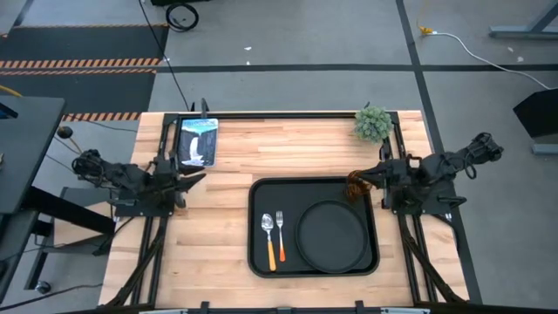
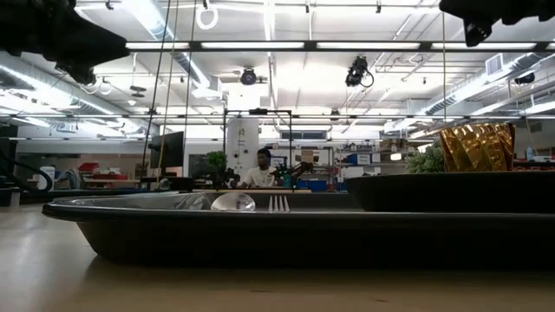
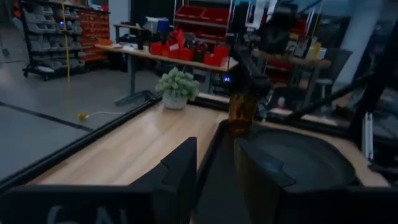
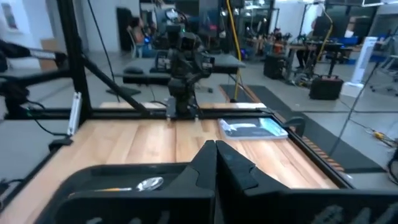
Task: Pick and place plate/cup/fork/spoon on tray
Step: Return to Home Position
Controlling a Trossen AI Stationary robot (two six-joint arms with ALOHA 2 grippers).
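The black tray [image 1: 258,262] lies at the table's middle near side. On it, the round black plate [image 1: 331,237] sits at the right. The spoon [image 1: 268,228] and fork [image 1: 281,227] lie side by side at the left. The amber cup [image 1: 357,185] stands upright at the tray's far right corner and also shows in the left wrist view [image 3: 241,115]. My right gripper [image 1: 366,176] is shut, just right of the cup and above it; in the low view the arm hangs well above the cup [image 2: 477,147]. My left gripper [image 3: 216,168] is open and empty at the table's left [image 1: 199,179].
A small green potted plant [image 1: 373,124] stands at the far right corner, close behind my right arm. A blue-and-white flat packet [image 1: 197,139] lies at the far left. Bare wood shows left of the tray. A person sits in the room beyond [image 2: 258,173].
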